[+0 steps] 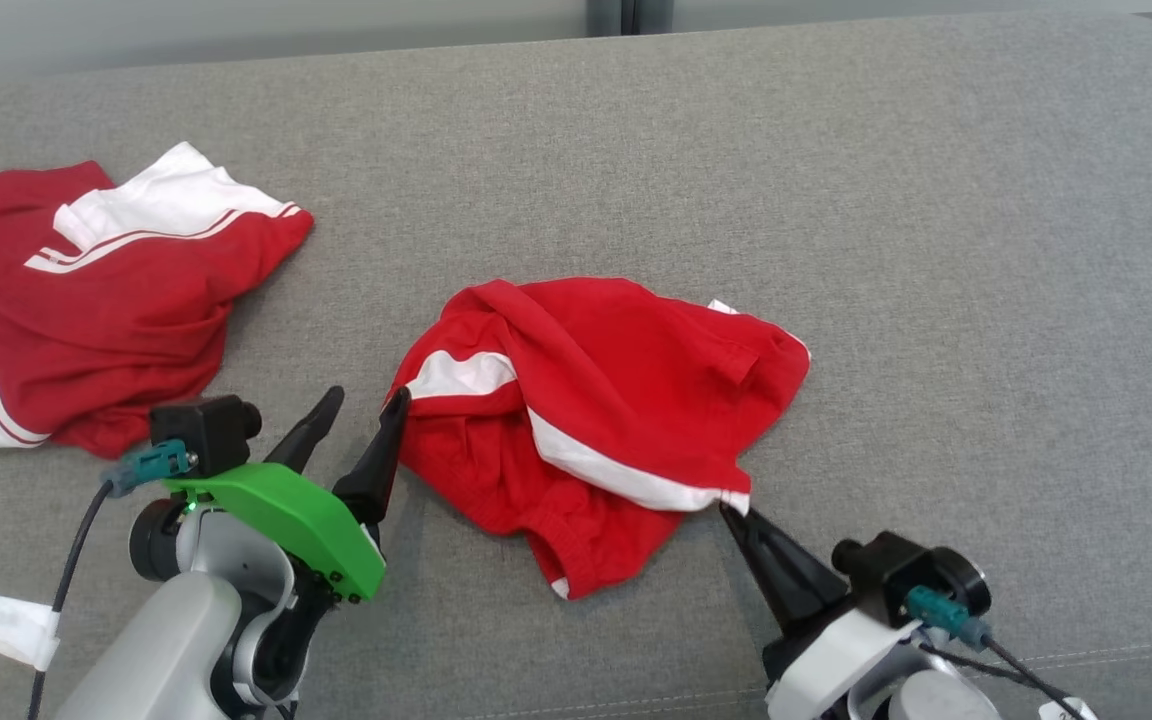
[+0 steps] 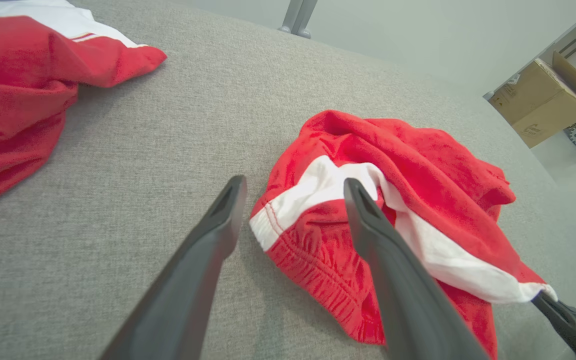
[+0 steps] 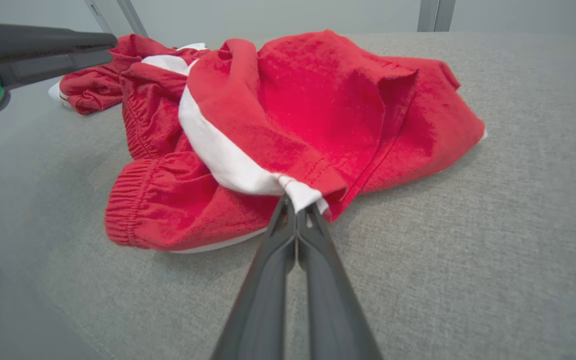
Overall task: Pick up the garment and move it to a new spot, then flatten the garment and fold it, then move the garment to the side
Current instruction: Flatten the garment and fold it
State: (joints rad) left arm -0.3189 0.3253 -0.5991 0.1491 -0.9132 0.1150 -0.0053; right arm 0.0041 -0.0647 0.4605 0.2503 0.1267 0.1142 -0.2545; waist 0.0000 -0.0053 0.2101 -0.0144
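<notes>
A grey fabric surface [image 1: 936, 250] spread across the scene. A second garment [image 1: 106, 320], red and white, lay crumpled at its far left. The red garment [image 1: 616, 400], white-striped, sat bunched at the centre. A cardboard box [image 2: 543, 105] stood beyond the right end, its print too small to read. The left pincer [image 1: 368, 395], on a green-bracketed wrist, angled up beside the garment's left edge, fingers spread, holding nothing. The right pincer [image 3: 295, 210] reached in low from the near right, clenched on the garment's white near corner.
</notes>
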